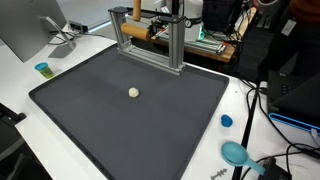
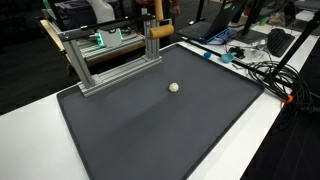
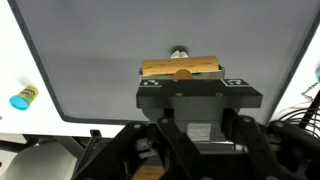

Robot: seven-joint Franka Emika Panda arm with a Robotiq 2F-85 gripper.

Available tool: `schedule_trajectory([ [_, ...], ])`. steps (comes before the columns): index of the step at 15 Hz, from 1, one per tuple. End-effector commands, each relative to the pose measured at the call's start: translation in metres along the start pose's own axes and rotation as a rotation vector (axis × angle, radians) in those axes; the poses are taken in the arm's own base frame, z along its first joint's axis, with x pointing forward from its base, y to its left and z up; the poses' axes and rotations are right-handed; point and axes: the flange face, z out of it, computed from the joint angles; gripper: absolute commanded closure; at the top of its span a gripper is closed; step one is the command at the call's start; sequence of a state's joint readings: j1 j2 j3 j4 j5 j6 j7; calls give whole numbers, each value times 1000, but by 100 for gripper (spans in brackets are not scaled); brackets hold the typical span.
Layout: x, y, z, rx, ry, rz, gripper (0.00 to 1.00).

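Wrist view: the gripper [image 3: 181,82] was closed narrow onto a wooden roller [image 3: 165,67], which I held raised beside the metal frame [image 1: 150,52], at the far edge of the grey mat [image 1: 120,130]. I judged the roller light, stiff and sturdy, with smooth and slightly slippery faces, best gripped across its narrow middle. A white ball [image 1: 133,92] lay well apart.

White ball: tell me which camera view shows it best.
An exterior view shows the white ball best: whole, with bare black mat all round. The ball is about as plain in an exterior view. The wrist view shows at most a sliver behind the wooden roller.
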State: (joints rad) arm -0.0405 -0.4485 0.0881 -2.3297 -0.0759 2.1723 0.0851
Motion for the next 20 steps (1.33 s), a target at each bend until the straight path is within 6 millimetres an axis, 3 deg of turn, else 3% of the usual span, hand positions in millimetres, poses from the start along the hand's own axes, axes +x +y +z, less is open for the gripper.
schedule_trajectory([
  [1, 14, -5, 5, -2, -23, -6, 54],
  [4, 34, -11, 20, 1, -53, -11, 54],
  [10, 36, -10, 18, 0, -53, -11, 54],
  [11, 36, -10, 18, 0, -53, -11, 79],
  [14, 51, -2, 37, 11, -88, 22, 79],
  [20, 93, 9, 98, 29, -163, 32, 79],
])
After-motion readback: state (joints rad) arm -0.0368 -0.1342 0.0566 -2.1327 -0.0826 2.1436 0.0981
